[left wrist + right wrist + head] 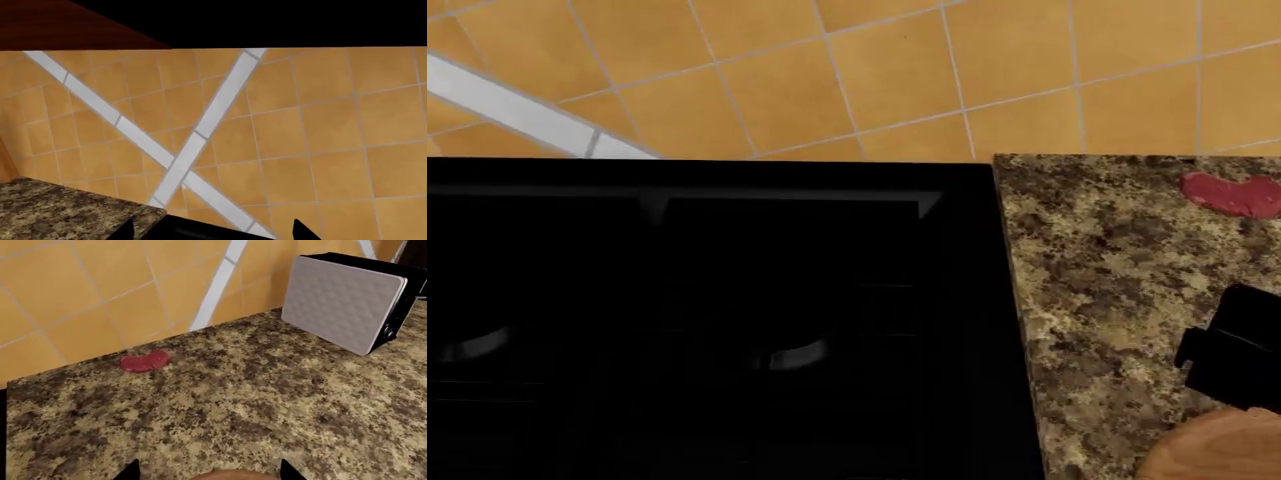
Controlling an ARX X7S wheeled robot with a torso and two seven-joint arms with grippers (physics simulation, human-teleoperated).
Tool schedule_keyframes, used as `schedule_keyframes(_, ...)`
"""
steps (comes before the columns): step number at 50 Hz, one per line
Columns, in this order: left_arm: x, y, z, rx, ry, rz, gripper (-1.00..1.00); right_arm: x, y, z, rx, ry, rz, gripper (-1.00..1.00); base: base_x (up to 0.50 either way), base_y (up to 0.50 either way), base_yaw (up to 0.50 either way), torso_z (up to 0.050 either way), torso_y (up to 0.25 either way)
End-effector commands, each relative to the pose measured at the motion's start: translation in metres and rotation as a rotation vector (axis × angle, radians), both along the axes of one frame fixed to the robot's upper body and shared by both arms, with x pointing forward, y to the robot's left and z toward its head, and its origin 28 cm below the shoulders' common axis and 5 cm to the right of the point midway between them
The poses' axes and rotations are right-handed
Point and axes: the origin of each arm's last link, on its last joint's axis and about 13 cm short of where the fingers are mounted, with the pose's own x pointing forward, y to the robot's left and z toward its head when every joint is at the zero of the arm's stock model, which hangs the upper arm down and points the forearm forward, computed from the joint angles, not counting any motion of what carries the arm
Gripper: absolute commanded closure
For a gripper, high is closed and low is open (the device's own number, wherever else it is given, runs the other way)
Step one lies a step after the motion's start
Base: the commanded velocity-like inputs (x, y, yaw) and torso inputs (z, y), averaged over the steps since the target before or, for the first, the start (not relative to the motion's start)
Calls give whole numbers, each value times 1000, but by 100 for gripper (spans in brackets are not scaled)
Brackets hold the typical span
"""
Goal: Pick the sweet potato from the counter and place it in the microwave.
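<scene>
None of the task is done: I cannot find the sweet potato, and the microwave (347, 300) stands at the counter's (267, 405) back edge. Right gripper (208, 471) open wide, empty; left gripper (213, 231) likewise

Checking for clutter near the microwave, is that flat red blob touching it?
Apart. The right wrist view shows bare counter between the red blob and the microwave.

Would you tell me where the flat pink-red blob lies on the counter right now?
In the head view the pink-red blob lies at the far right of the granite counter, close to the tiled wall, right of the black stovetop.
</scene>
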Motion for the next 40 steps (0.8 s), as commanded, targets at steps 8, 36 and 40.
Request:
schedule_keyframes(8, -1, 2, 0, -15, 7, 3, -100, -3, -17, 0, 98, 196, -187, -100, 0, 0, 0, 0, 0)
schedule_keyframes(36, 2, 3, 0, -46, 20, 20, -100, -4, -29, -12, 226, 364, -148, -100, 0, 0, 0, 0, 0)
schedule_keyframes(40, 1, 3, 0, -49, 17, 23, -100, -6, -33, -14, 225, 376, -162, -100, 0, 0, 0, 0, 0)
